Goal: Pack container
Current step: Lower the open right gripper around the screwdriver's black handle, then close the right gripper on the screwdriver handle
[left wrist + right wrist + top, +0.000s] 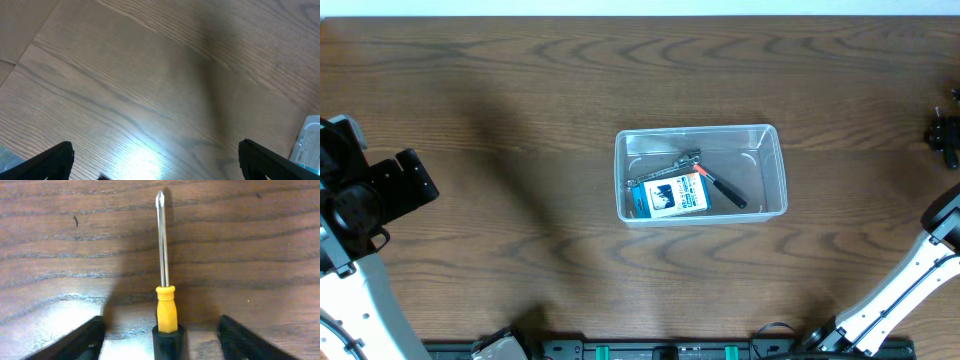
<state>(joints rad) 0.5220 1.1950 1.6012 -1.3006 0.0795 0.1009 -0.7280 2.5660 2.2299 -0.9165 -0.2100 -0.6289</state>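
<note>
Clear container (760, 160), one; yellow-handled screwdriver (163, 275), one

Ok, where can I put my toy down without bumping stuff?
Lots of bare table: the wide stretch between the left arm and the container, the strip along the far edge, and the wood on its near side. Inside the container, only the right end is free; the blue-and-white box and tools crowd the left and middle.
</note>
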